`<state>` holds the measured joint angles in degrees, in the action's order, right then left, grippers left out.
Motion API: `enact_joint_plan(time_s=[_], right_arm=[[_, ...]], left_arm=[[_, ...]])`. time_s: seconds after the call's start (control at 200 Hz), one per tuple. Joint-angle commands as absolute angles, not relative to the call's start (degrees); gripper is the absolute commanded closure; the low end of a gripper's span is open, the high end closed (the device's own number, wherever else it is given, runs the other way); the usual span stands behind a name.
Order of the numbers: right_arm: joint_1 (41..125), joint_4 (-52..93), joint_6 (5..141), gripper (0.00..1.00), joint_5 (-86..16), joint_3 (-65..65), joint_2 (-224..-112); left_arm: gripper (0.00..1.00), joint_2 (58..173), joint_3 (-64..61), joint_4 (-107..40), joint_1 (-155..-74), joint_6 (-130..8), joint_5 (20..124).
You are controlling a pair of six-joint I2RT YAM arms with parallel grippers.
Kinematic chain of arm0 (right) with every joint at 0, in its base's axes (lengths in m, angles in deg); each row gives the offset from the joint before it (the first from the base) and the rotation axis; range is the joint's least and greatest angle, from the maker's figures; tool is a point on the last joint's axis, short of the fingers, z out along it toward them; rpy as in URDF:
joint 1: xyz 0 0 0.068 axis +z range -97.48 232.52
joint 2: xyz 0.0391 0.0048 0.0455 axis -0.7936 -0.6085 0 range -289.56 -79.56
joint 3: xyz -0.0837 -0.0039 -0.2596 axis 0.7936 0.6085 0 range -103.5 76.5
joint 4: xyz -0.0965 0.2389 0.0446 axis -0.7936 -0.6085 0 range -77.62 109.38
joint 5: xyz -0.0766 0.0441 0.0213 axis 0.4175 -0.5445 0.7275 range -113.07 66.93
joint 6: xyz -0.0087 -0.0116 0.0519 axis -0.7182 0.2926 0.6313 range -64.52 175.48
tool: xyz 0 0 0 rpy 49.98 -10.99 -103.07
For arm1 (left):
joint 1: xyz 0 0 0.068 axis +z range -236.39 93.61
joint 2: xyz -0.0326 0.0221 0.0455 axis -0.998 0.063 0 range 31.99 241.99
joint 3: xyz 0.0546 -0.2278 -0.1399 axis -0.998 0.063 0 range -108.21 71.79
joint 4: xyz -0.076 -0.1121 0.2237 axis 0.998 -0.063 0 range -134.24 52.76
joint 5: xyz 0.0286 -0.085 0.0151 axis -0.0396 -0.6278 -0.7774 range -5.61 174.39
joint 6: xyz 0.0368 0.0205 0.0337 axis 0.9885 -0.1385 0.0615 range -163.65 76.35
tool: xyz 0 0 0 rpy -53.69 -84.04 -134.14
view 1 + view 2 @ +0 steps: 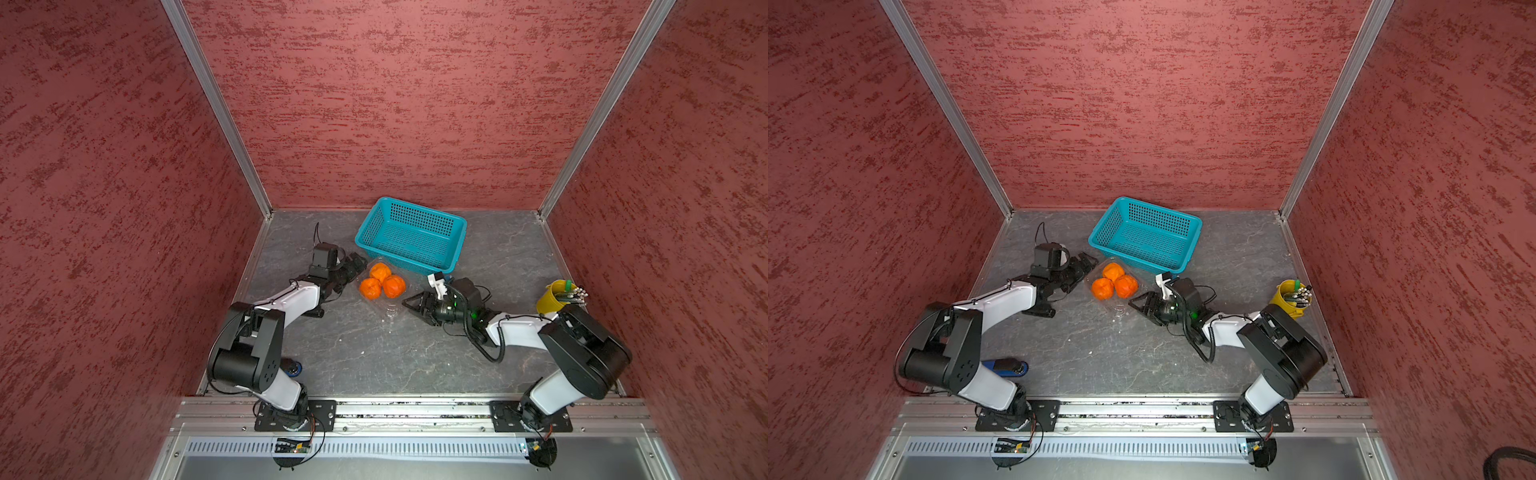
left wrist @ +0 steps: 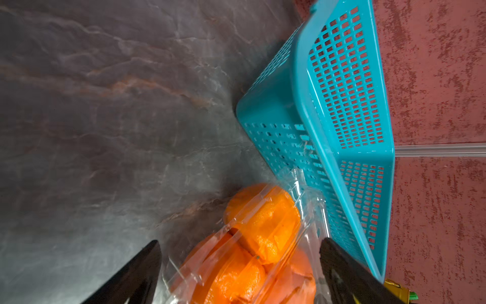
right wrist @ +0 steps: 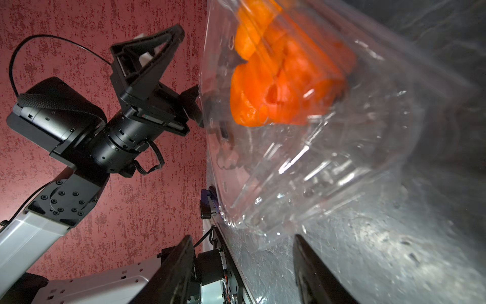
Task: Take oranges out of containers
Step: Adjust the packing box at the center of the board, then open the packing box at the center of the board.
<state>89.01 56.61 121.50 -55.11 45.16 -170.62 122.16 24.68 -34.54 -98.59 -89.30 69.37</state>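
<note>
We can barely trace the clear container (image 1: 390, 311) on the table (image 1: 374, 357); three oranges (image 1: 381, 281) sit inside, just beside the basket (image 1: 415, 207). Left gripper (image 1: 359, 262) spread wide, flanking its corner; right gripper (image 1: 405, 304) parted, just short. Open table on its near side.

light: even | shadows: soft | glare: container (image 3: 328, 168) | wrist views: blurred

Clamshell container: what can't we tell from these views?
- Container lid, open or shut: the clear plastic is nearly invisible in both top views, with glare and blur in the wrist views.
- Oranges: the left wrist view's edge cuts off the nearer two.
- Blue object: left arm hides most of it in the top left view.
- Yellow cup contents: too small, and right arm covers part.
- Right gripper contact with the container: blurred.
</note>
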Motion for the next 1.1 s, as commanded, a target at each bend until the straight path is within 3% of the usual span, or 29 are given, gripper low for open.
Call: enact_joint_plan(time_s=[0.0,0.165,0.531,0.822,1.097], right_arm=[[88.6,57.2,122.4,0.39,-53.9,45.6,-170.1],[88.6,56.3,122.2,0.39,-54.0,45.9,-168.8],[85.7,50.9,120.2,0.37,-52.6,51.8,-159.2],[82.0,42.9,115.4,0.37,-53.7,50.4,-157.1],[82.6,48.2,117.1,0.43,-57.2,49.6,-161.1]], left_arm=[[0.13,123.0,25.3,-32.3,-100.0,-88.4,67.1],[0.20,118.1,30.3,-33.6,-104.4,-89.5,68.9],[0.23,101.3,41.3,-43.2,-109.9,-93.6,76.1],[0.23,102.9,40.6,-43.6,-110.0,-93.7,76.4],[0.22,104.7,40.2,-43.1,-110.1,-93.8,76.4]])
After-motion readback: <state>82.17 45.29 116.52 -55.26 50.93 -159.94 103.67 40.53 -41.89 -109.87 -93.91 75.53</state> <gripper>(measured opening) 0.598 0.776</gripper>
